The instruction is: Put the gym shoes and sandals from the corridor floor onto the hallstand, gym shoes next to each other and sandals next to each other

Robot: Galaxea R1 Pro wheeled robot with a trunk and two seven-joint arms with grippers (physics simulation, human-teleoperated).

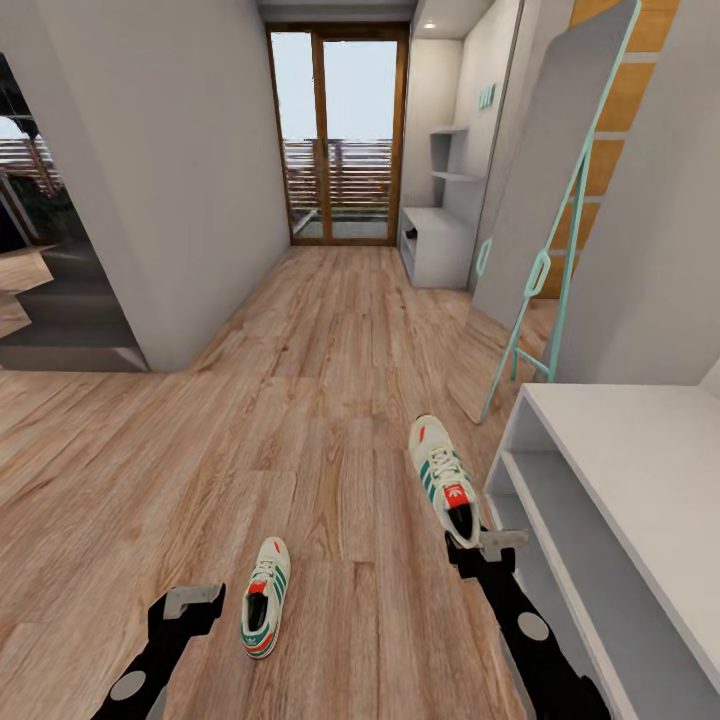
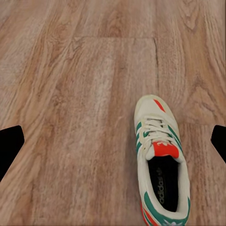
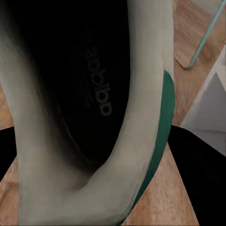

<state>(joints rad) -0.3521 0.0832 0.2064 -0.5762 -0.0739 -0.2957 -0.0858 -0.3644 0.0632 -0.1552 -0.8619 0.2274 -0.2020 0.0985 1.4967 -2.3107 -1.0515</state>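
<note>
Head view: the right gripper (image 1: 470,545) clasps the heel of one shoe (image 1: 441,476), beside the white bench (image 1: 640,470). The other shoe (image 1: 265,596) lies on the floor (image 1: 300,400), farther from the bench.

Left wrist view: fingers (image 2: 10,143) spread wide, holding nothing, above that shoe (image 2: 161,157).

Right wrist view: the held shoe's (image 3: 89,108) heel sits between the fingers (image 3: 197,165).

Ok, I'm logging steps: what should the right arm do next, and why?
Probably carry the gym shoe to the shoe rack. The right gripper sits at its heel, the heel wall between its fingers up close, so taking it there seems the natural next step.
</note>
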